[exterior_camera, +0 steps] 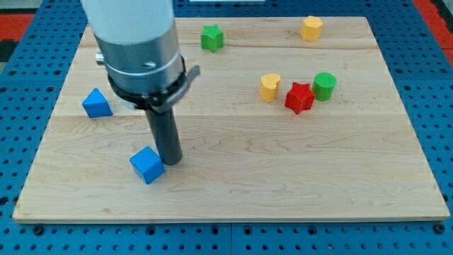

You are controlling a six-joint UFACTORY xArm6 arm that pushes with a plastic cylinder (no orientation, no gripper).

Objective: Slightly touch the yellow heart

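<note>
Tip [170, 161] beside blue cube [147, 166] — yellow heart [269, 87] well apart, view's right

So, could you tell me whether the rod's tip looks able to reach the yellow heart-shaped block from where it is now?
Probably yes: my tip sits beside the blue cube, and the bare wooden board between it and the yellow heart holds no block.

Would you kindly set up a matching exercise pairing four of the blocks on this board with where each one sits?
Blocks:
1. yellow heart
2. green star
3. blue cube
4. green cylinder

Places:
A. beside my tip, on its left in the view
B. just right of the red star
C. near the board's top edge
D. just left of the red star

Pairs: 1-D, 2-C, 3-A, 4-B
</note>
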